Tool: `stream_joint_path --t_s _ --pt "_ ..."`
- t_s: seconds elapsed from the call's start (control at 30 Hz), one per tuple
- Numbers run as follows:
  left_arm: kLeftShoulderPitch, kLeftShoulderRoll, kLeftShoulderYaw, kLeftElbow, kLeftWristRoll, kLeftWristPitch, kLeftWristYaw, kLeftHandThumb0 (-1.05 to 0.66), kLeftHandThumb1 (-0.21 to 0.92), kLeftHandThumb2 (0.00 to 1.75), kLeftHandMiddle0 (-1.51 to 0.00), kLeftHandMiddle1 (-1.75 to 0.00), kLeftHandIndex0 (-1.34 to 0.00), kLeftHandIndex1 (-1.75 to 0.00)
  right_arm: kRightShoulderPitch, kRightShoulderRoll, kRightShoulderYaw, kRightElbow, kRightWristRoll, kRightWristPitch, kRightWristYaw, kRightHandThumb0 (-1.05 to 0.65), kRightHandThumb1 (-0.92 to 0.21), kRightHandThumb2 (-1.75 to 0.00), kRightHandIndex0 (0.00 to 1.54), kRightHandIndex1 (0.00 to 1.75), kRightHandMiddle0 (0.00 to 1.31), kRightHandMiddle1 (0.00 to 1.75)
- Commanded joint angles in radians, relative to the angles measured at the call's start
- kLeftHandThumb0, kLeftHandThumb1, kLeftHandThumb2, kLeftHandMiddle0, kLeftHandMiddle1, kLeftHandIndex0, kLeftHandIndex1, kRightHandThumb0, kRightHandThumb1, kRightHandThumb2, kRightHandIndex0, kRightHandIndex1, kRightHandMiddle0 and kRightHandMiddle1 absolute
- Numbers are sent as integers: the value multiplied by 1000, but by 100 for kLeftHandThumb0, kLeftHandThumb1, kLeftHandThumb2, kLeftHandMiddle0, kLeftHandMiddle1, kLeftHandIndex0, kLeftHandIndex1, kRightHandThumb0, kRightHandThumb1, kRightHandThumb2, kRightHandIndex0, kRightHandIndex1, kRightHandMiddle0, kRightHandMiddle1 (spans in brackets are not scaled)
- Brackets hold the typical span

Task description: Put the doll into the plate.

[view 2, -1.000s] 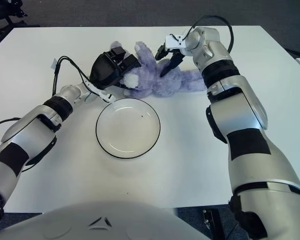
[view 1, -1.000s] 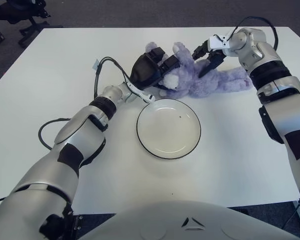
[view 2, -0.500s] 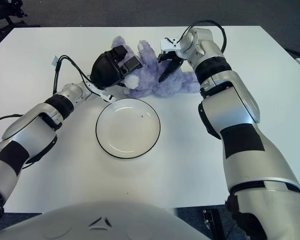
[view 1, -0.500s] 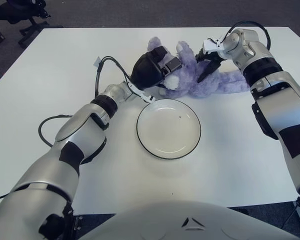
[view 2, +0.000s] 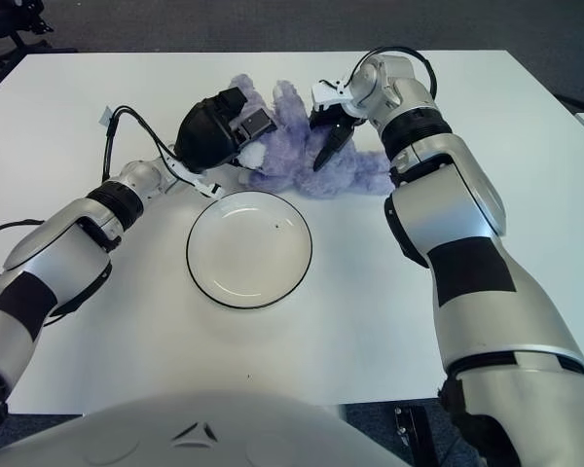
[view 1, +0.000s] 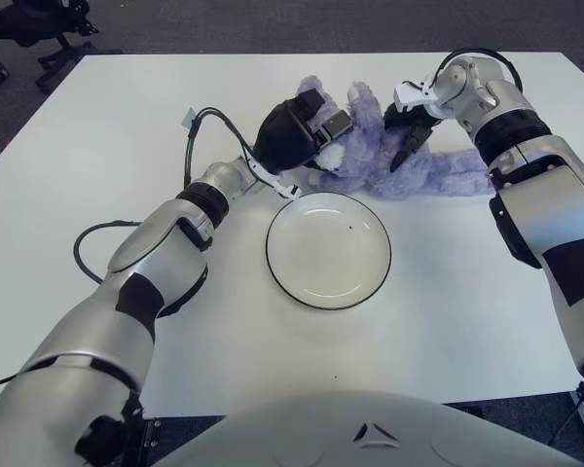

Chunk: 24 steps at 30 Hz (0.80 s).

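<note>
A purple plush doll (view 1: pixel 380 161) lies on the white table just behind the plate, head to the left and legs stretched right. The round white plate (view 1: pixel 328 255) with a dark rim sits in the table's middle with nothing in it. My left hand (view 1: pixel 307 131) is at the doll's head, its dark fingers curled around it. My right hand (view 1: pixel 409 131) comes from the right onto the doll's middle, fingers still open at the plush. The head end looks slightly raised above the plate's far rim.
A black cable (view 1: pixel 200 126) loops from my left wrist over the table, and another loop (view 1: pixel 86 255) hangs by the left forearm. An office chair (view 1: pixel 39 29) stands on the floor beyond the far left corner. The table (view 1: pixel 467 311) reaches well past the plate.
The right hand lowered toward the doll, still open, while the left stayed put. The doll's body shifted slightly toward the plate.
</note>
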Motion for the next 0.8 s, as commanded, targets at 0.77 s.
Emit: stream_joint_path --t_s 0.77 --pt "-45 -11 0 15 -9 7 9 -42 49 92 -100 -175 -64 -151 -11 15 9 50 -7 -90 48 -43 -90 -1 63 1 40 3"
